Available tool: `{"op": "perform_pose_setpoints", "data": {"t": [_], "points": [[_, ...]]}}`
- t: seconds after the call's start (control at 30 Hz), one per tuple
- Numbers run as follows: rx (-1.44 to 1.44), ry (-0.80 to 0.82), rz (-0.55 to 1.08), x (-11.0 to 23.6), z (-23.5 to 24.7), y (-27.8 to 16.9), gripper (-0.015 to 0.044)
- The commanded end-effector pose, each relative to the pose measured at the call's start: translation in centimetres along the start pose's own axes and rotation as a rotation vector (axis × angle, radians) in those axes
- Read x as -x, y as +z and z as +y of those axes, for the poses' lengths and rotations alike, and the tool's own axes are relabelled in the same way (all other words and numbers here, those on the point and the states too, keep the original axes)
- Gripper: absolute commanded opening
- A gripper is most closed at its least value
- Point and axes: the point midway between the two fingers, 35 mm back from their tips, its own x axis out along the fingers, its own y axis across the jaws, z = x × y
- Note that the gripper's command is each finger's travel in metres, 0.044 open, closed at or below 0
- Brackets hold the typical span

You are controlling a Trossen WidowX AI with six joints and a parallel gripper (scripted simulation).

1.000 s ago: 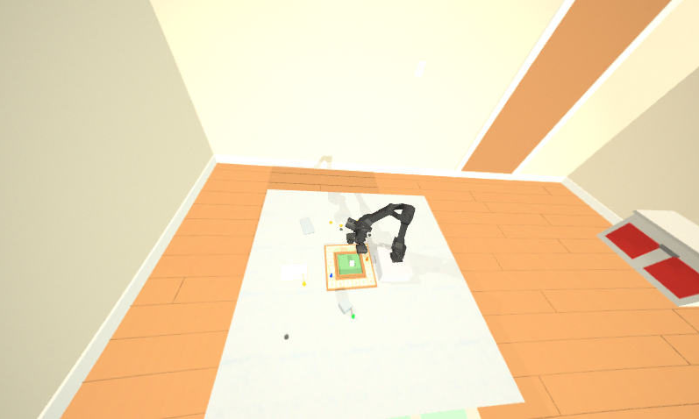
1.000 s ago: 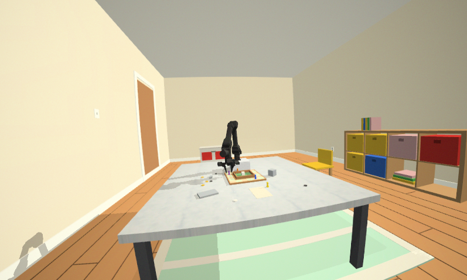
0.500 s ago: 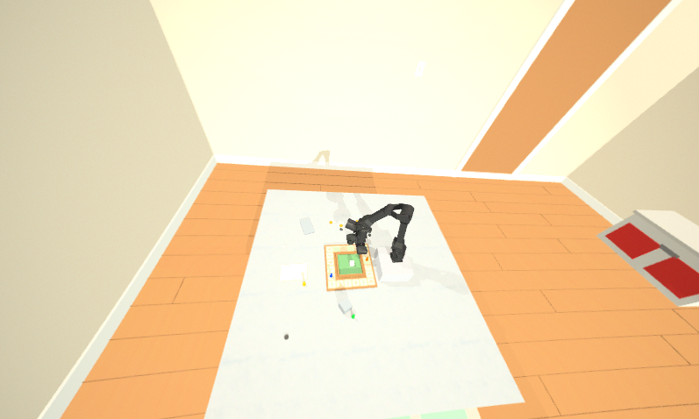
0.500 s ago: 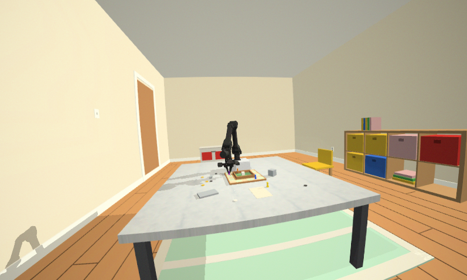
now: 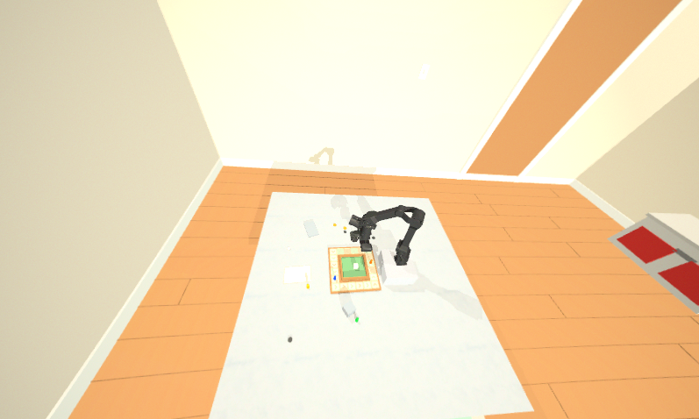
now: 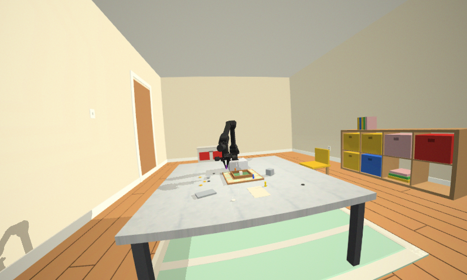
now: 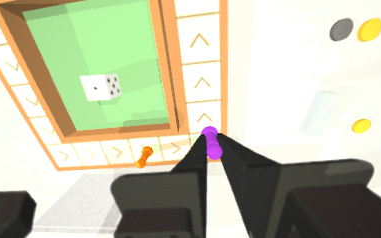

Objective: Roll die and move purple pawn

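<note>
The white die rests on the green floor of the wooden tray; its top face shows one pip, and a side face shows five. My gripper is shut on the purple pawn. In the exterior view the pawn is raised above the table, by the board's left corner. In the wrist view it overlaps the corner of the arrow track on the board. The orange pawn stands on the track, left of the gripper in the wrist view.
The blue pawn is on the track. Off the board are the yellow pawn, green pawn, grey block, grey slab, pale sheet and several small discs.
</note>
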Motion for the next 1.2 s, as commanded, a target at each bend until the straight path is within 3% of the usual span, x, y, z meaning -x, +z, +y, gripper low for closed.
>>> {"op": "perform_pose_setpoints", "data": {"t": [0.0, 0.2, 0.33, 0.87, 1.17], "points": [[0.003, -0.006, -0.008, 2.7, -0.1, 0.2, 0.0], [0.003, -0.006, -0.008, 7.0, 0.4, -0.5, 0.0], [0.003, -0.006, -0.008, 7.4, 0.4, -0.5, 0.0], [0.003, -0.006, -0.011, 0.2, 0.1, 3.9, 0.0], [0.003, -0.006, -0.011, -2.3, 0.1, 4.1, 0.0]]}}
